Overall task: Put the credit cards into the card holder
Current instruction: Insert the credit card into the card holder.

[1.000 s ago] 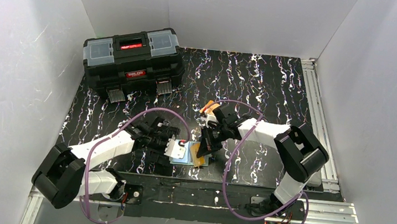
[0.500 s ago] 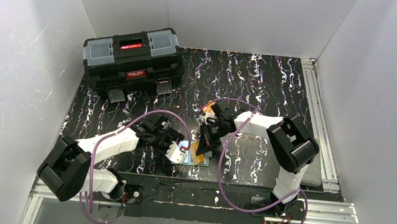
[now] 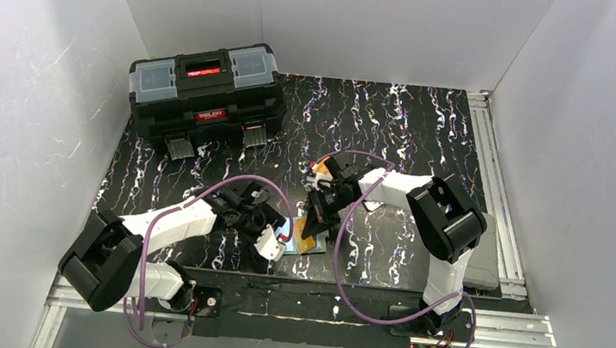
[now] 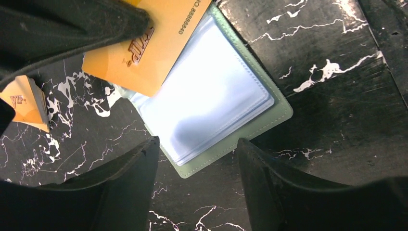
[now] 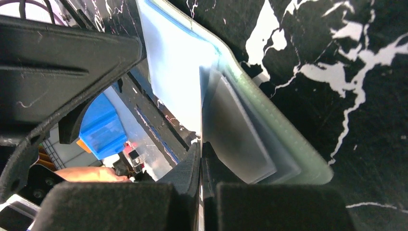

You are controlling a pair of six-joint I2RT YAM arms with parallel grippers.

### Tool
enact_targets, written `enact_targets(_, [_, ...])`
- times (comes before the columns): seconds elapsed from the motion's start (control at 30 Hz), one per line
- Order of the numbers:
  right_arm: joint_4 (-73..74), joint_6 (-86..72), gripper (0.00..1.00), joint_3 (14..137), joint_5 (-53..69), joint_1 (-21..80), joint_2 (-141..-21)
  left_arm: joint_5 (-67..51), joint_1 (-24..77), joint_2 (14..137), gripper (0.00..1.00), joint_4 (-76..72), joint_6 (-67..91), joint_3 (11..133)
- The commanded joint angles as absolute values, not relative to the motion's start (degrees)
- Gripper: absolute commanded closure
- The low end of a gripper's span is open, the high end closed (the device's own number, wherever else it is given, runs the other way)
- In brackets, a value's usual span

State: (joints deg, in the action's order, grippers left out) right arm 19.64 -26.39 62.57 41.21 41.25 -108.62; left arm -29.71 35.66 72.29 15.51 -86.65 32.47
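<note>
Left wrist view first: the left gripper stands part-way open. Its two dark fingers straddle the near corner of the card holder, with nothing visibly pinched between them. The holder lies open on the desk, its clear sleeves facing up inside the mint-green border. The orange card sits tilted across the holder's far corner, one end tucked under a dark finger of the right gripper. In the right wrist view that gripper's fingers are pressed flat together, and I take the thin edge between them to be the card, firmly held. I cannot pick out the white card; glare on the sleeves may hide it.

By my reading, the step in hand is slipping the orange card into a sleeve, with the left gripper placed to steady the holder. The next move calls for the card's leading edge to find a sleeve mouth and slide in flat without the holder skating over the desk. The sleeves look floppy and may buckle.

In the top external view, the left arm reaches low and forward to the right. The right arm folds back leftward with its wrist dipped. Both grippers meet at the holder near the desk's front edge, well apart from the toolbox.
</note>
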Motion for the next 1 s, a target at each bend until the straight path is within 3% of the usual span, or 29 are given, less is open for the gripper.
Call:
enact_targets(0.0, [20.09, -25.1, 0.99, 65.07, 43.09, 41.22, -110.24, -33.82, 36.09, 73.07, 0.43, 17.81, -90.93, 31.5])
enact_targets(0.2, [18.49, -24.49, 0.99, 63.5, 43.64, 40.48, -109.69, -33.88, 36.12, 73.28, 0.53, 21.06, -94.56, 31.3])
enact_targets(0.7, [13.69, -26.96, 0.99, 63.42, 42.21, 39.82, -110.73, -34.13, 36.1, 75.85, 0.54, 31.11, -103.22, 33.99])
enact_targets(0.97, [11.94, -28.21, 0.99, 62.36, 42.58, 39.9, -111.39, -32.8, 36.21, 75.92, 0.61, 31.11, -104.5, 33.61])
